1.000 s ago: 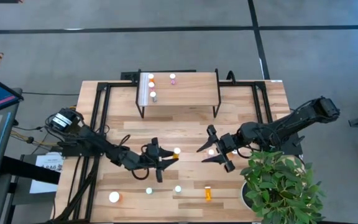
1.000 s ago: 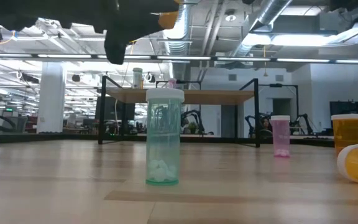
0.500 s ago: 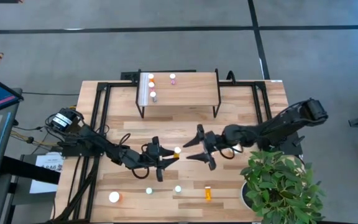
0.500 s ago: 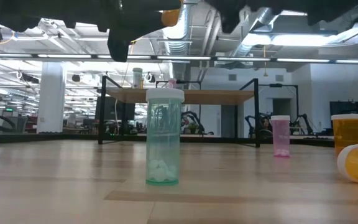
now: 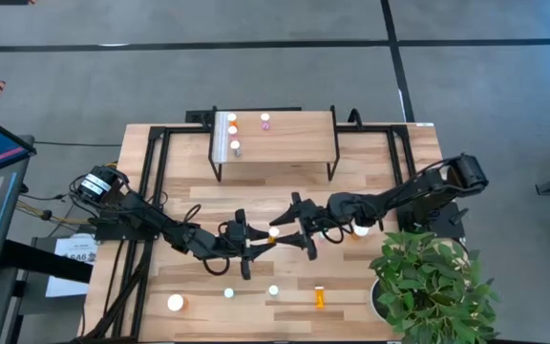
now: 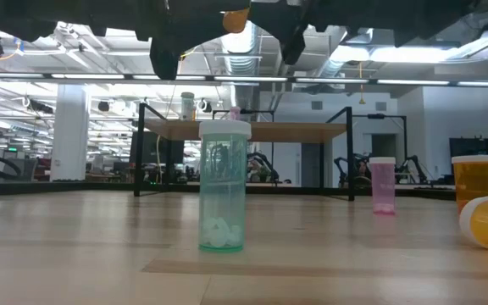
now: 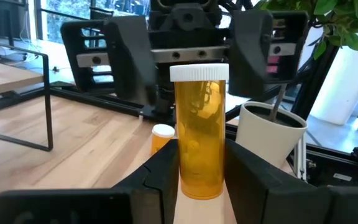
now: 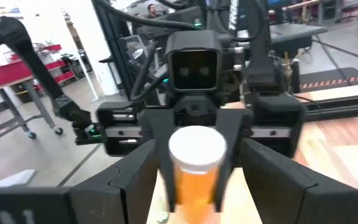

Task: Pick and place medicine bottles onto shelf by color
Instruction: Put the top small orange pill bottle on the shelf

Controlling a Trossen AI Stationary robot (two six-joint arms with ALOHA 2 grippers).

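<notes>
The left gripper (image 7: 201, 168) is clamped on an orange medicine bottle (image 7: 200, 127), held upright above the middle of the table (image 5: 380, 153); the right gripper (image 8: 194, 180) faces it with fingers spread wide on either side of the bottle's white cap, not touching; the shelf (image 5: 294, 143) stands at the table's far edge, four bottles on it.

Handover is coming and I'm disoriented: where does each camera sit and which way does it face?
High: overhead, straight down; both arms, shelf.
Low: tabletop height, looking across at a green bottle; arms overhead.
Left wrist: past the left hand gripping the orange bottle, facing the right hand.
Right wrist: past the open right hand, facing back.
Both wrist views share that bottle.
</notes>
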